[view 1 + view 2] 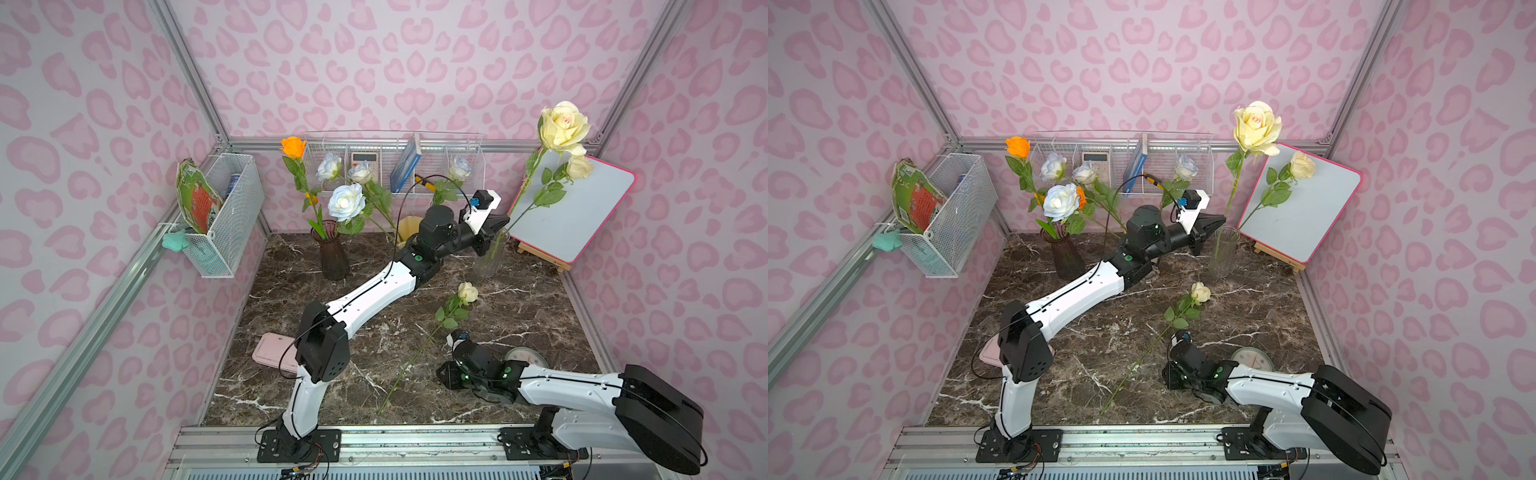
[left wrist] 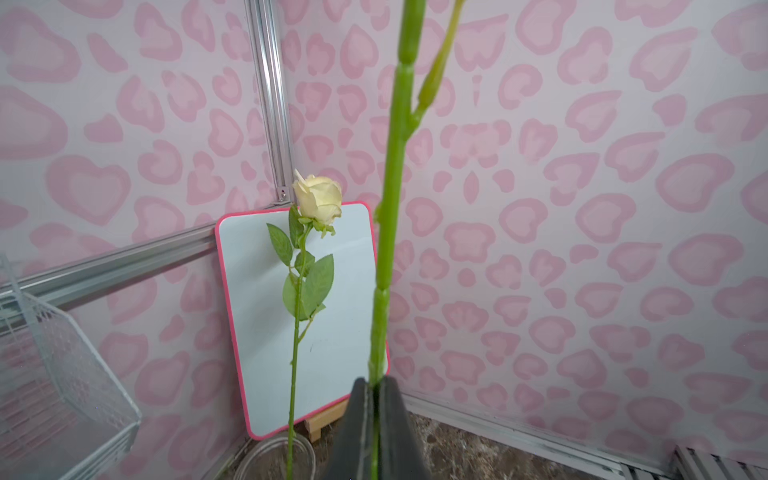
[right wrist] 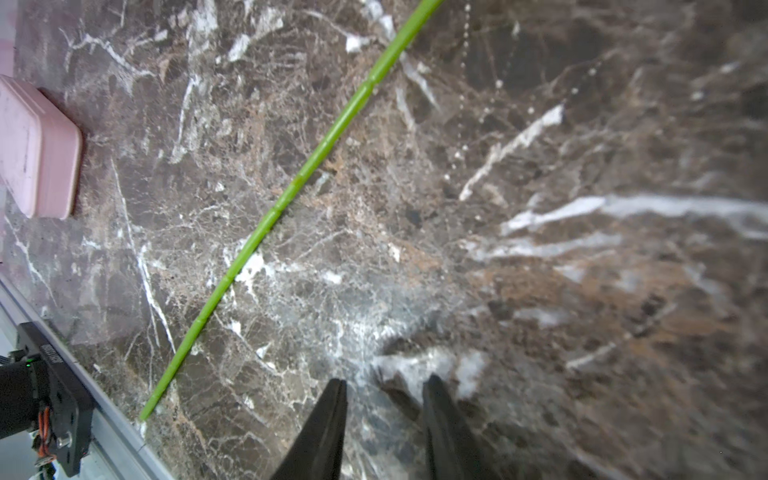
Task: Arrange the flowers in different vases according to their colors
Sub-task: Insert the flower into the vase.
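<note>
Grips stem of tall cream rose in clamped left end effector, just above clear vase. Shows right end effector part-open, empty, above surface. Risks tipping vase, or top-heavy bloom levering out on release.

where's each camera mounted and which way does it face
Top views: high above the front rail, looking down and back at the table; left arm and right arm show.
Left wrist: on the left arm, facing the whiteboard corner; left gripper shut on the cream rose stem.
Right wrist: on the right arm, facing down at the table; right gripper open, empty.
Shared: lying rose's stem, in right wrist and top views.
</note>
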You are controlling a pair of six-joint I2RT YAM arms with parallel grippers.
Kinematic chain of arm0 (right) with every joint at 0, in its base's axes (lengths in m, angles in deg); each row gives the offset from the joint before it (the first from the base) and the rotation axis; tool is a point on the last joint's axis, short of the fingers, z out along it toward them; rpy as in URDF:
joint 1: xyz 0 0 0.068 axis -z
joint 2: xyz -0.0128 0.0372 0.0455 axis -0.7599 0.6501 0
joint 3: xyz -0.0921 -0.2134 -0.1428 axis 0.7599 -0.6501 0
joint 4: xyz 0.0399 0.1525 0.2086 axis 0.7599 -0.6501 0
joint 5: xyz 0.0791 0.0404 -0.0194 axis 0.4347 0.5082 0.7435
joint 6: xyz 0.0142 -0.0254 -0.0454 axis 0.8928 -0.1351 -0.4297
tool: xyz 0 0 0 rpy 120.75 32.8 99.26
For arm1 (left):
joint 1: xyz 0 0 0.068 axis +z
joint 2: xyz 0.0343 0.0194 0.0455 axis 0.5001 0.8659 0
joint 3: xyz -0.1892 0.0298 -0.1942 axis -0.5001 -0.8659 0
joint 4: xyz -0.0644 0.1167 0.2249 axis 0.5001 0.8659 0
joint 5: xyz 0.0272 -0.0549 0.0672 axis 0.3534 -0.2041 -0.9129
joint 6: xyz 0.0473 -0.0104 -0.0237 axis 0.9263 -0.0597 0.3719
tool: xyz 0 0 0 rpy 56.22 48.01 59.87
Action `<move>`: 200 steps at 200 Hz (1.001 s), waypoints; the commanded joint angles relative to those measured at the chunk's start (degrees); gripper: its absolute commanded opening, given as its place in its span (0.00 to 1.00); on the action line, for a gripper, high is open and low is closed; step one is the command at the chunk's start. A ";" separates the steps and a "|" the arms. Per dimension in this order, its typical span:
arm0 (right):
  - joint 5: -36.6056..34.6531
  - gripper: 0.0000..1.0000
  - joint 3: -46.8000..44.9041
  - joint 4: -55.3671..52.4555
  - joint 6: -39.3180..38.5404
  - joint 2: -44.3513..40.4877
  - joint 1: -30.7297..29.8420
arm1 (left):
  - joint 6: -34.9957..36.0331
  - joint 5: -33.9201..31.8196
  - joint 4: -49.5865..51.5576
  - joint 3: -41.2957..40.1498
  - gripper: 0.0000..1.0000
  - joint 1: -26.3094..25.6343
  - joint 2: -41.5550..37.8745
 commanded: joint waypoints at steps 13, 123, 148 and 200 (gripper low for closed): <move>2.36 0.35 -1.56 -5.69 -2.18 3.34 1.11 | 1.23 -1.17 -7.92 12.73 0.00 1.18 10.29; 5.66 0.35 -2.49 0.74 -3.19 8.66 1.88 | -4.83 -1.22 -10.41 26.40 0.00 3.15 25.92; 6.15 0.35 -2.97 1.88 -2.55 8.97 1.84 | -4.80 -1.66 -11.29 26.37 0.00 3.05 27.57; 5.71 0.35 -3.59 1.40 -2.13 7.26 1.50 | -2.99 -2.11 -9.16 25.73 0.00 3.20 29.48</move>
